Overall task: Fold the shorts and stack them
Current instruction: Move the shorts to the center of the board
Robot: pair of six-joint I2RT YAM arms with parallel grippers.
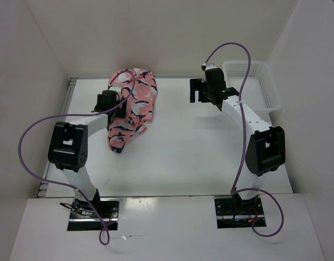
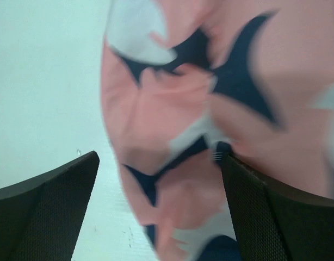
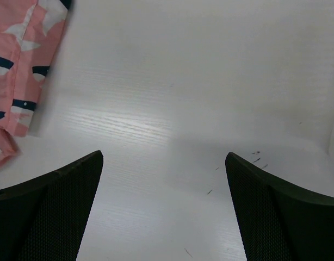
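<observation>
The left arm (image 1: 83, 179) and right arm (image 1: 240, 111) are white with black joints and purple cables (image 1: 20, 145). The claw fingers (image 3: 47, 217) are black and finely dotted.

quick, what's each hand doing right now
left hand: open, fingers wide, the shorts bunched between them, not clamped.
right hand: open, holding nothing, over the table.

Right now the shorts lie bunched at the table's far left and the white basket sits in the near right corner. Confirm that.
Wrong corner: the white basket sits in the far right corner, as the top external view shows. The shorts do lie bunched far left.
</observation>
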